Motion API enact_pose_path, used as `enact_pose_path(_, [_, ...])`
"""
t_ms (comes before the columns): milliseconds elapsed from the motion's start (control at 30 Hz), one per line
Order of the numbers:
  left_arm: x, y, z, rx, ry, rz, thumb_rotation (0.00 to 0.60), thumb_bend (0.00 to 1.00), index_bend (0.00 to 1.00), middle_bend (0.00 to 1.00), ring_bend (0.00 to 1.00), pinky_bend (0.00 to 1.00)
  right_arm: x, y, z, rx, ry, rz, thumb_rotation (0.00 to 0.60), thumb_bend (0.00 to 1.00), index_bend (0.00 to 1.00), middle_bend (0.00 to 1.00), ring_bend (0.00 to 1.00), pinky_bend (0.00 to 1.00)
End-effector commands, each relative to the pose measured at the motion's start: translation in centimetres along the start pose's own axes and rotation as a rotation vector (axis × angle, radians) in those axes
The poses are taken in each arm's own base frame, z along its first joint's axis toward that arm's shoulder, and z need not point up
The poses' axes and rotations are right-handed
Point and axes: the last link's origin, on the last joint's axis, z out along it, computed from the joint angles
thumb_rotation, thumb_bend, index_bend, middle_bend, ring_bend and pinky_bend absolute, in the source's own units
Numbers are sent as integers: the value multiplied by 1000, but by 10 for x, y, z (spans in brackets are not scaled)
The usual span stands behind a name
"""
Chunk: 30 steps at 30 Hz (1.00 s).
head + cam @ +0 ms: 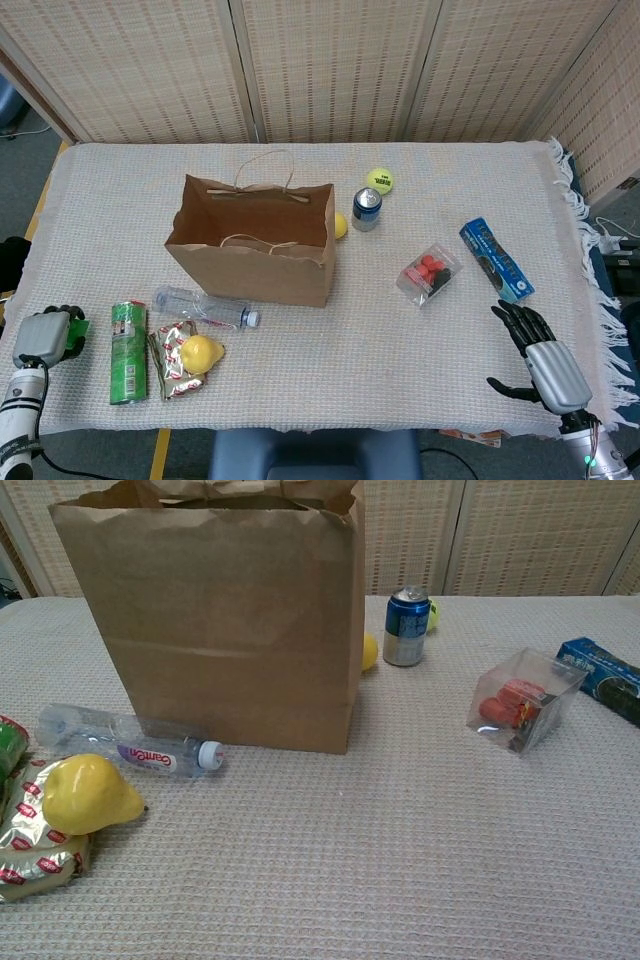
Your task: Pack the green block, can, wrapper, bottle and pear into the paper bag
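Note:
At the table's front left corner my left hand (pixel 42 338) grips the small green block (pixel 78 328), fingers curled around it. To its right a green can (pixel 127 338) lies on its side, its edge (pixel 8 745) just showing in the chest view. Beside the can, the yellow pear (pixel 199 353) (pixel 88 792) rests on the shiny wrapper (pixel 170 362) (pixel 35 852). The clear bottle (pixel 205 307) (pixel 130 745) lies in front of the open paper bag (pixel 255 240) (pixel 220 620), which stands upright. My right hand (pixel 540 362) hovers open at the front right, holding nothing.
A blue soda can (pixel 367 208) (pixel 406 627), a tennis ball (pixel 380 180) and a yellow ball (pixel 369 652) stand right of the bag. A clear box of red pieces (pixel 430 272) (pixel 522 710) and a blue packet (pixel 496 260) (pixel 605 678) lie further right.

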Motion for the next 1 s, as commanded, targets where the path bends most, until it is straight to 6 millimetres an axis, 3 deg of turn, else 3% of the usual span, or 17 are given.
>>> enact_pose_path(33, [35,-2,3,40,143,-101,600,595,709,641,609,753,0,0,0,0,2,1,600,41,0,0,0,60])
enact_pose_path(167, [90,-1,5,70,406,-357,600,598,709,640,610,739,1,0,1,-1,4,4,600,41,0,0,0,60])
enact_pose_path(333, [151,14,9,37,557,-667,600,597,709,643,609,733,1,-1,0,3,2,3,600,41,0,0,0,60])
enact_pose_path(567, [224,76,7,-132,508,-882,600,598,708,642,609,728,1,-1,0,-1,-2,9,600,41,0,0,0,60])
enact_pose_path(767, [254,139,13,-265,433,-890,600,597,708,642,609,727,2,-1,0,-6,-16,24,600,41,0,0,0,60])
enact_pose_path(1000, [256,208,11,-369,325,-905,600,596,706,641,609,725,3,-1,0,-13,-27,38,600,41,0,0,0,60])
